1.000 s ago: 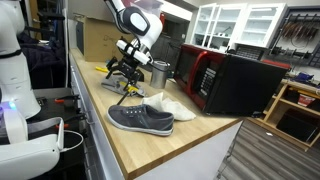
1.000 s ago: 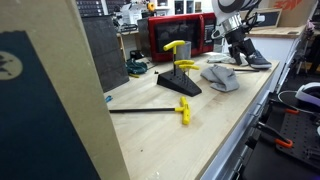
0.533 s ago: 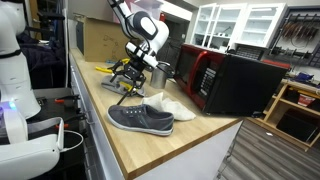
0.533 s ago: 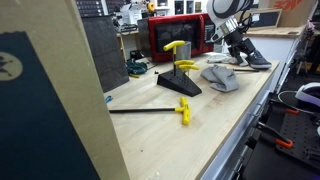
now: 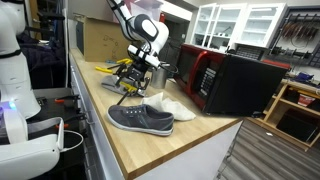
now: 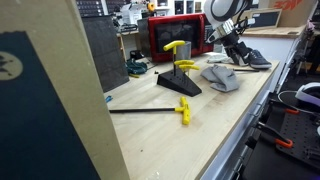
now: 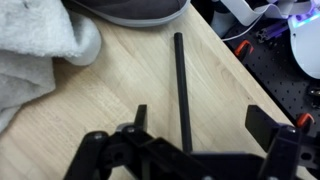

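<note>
My pincer [image 7: 197,125] is released: in the wrist view its two black fingers [image 7: 140,118] stand wide apart at the bottom of the picture with nothing clamped between them. Through that gap I see the black rod [image 7: 180,85] lying flat on the wooden bench top [image 7: 100,120]. It runs straight away from the wrist and sits nearer one finger than the other. I cannot tell how high the fingertips hang above it, but neither finger touches it.

The rod's far end stops close by the sole of a grey shoe [image 7: 125,10]. To one side, apart from the rod, a crumpled white cloth [image 7: 40,50] lies on the wood, and its upper edge meets the shoe.

In both exterior views the pincer [image 5: 140,70] points down over the bench, near the cloth and the shoe. A black stand [image 6: 180,82] carrying yellow handles is on the bench close by. Further off, a second rod with a yellow handle [image 6: 150,110] lies on the wood, well apart from the pincer. A red-and-black microwave [image 5: 225,80] stands at the back of the bench.
</note>
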Available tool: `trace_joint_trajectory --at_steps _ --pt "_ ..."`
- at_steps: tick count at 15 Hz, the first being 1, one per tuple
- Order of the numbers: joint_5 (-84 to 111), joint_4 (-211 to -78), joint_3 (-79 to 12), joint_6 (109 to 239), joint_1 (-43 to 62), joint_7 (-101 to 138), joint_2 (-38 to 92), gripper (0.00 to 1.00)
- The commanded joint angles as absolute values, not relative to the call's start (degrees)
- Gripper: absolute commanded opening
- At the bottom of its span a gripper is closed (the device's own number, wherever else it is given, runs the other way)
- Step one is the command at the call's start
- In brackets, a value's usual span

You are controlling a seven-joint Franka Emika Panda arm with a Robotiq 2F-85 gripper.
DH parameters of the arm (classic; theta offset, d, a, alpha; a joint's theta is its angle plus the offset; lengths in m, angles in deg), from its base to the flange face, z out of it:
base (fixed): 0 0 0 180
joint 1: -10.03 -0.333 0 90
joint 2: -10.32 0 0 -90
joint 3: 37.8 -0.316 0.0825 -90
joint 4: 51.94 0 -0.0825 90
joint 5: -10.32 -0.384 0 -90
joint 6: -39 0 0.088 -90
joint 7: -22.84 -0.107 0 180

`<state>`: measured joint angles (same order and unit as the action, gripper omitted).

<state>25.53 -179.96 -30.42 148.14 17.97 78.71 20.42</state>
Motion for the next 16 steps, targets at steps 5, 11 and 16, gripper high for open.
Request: trace_joint_trajectory --at_steps 5,11,16 --pt "26.23 -179.92 -31.06 149.88 18.61 77.35 21.78 1.0" --pt "25.82 -179.16 -31.45 152.06 18.6 77.76 23.96 1.0" --pt "25.46 -178.97 -32.4 153.52 18.69 78.53 26.14 1.0"
